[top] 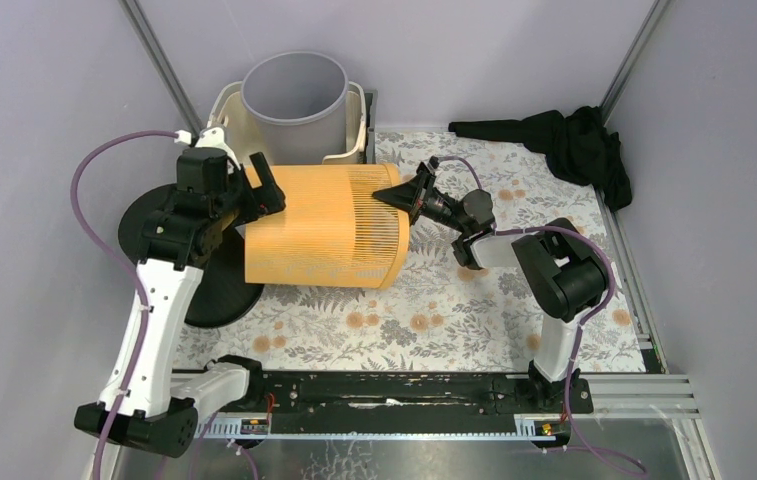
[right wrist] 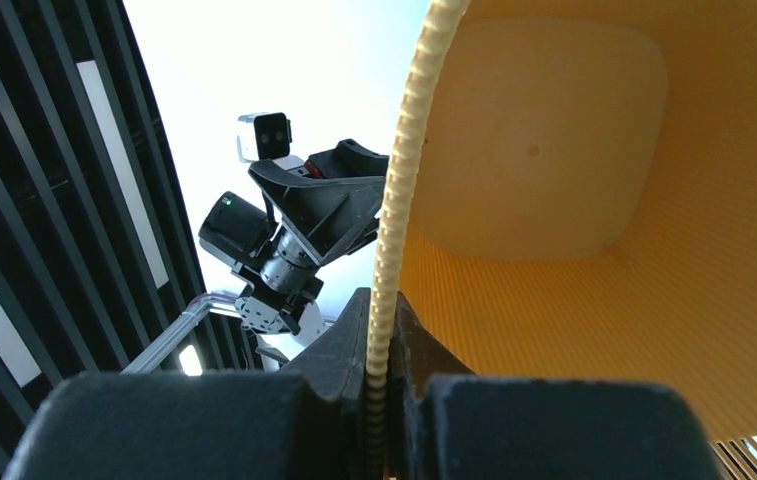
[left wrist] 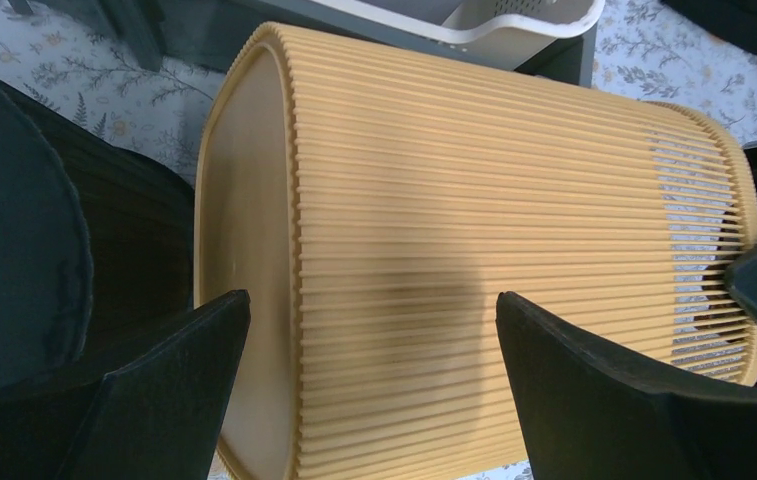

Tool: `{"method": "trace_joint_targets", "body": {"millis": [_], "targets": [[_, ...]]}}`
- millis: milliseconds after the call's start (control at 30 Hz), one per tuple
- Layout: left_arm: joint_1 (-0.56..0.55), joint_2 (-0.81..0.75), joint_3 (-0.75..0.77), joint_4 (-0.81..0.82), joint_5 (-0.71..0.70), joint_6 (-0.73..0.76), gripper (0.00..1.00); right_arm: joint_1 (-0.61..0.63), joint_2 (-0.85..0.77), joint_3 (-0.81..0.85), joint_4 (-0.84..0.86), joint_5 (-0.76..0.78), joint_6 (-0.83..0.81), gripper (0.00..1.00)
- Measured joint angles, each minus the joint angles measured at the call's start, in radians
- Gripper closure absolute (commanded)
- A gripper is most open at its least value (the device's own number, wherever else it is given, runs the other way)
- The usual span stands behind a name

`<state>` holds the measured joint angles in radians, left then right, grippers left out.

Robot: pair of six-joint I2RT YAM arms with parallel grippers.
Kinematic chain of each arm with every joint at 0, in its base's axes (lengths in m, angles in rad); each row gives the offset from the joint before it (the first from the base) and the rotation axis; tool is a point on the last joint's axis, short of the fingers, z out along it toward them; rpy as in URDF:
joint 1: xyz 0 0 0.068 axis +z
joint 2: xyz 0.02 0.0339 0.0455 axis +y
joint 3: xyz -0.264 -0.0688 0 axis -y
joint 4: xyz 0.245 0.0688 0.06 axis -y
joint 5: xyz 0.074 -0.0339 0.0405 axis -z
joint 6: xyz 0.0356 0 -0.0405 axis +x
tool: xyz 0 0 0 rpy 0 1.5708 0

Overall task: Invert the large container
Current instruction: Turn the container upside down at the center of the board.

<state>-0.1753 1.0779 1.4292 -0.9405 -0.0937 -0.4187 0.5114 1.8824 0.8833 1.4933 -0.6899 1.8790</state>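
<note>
The large container (top: 324,225) is an orange ribbed bin lying on its side, base to the left and open mouth to the right. My right gripper (top: 401,195) is shut on the rim at the mouth. The right wrist view shows that rim (right wrist: 394,200) pinched between the right gripper's (right wrist: 382,320) jaws, one inside the bin and one outside. My left gripper (top: 264,190) is at the base end, open. In the left wrist view it (left wrist: 372,300) straddles the base edge of the container (left wrist: 474,230), apart from it.
A grey cylinder bin (top: 296,100) stands in a cream basket (top: 229,110) behind the container. Black round ribbed objects (top: 216,290) lie left under the left arm. A black cloth (top: 574,140) is heaped at the back right. A floral mat (top: 434,320) covers the table.
</note>
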Motion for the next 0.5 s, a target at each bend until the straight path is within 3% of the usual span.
{"method": "trace_joint_targets", "body": {"millis": [100,367,500], "targets": [[0.005,0.008,-0.023,0.015,0.014,-0.002,0.00,0.000,0.000,0.000,0.000,0.000,0.000,0.97],[0.013,0.014,-0.045,0.062,0.091,-0.031,0.00,0.000,0.024,0.000,0.016,0.001,0.010,0.65],[0.019,0.019,-0.046,0.070,0.109,-0.042,0.00,0.000,0.027,0.000,0.045,0.002,0.016,0.59]]}}
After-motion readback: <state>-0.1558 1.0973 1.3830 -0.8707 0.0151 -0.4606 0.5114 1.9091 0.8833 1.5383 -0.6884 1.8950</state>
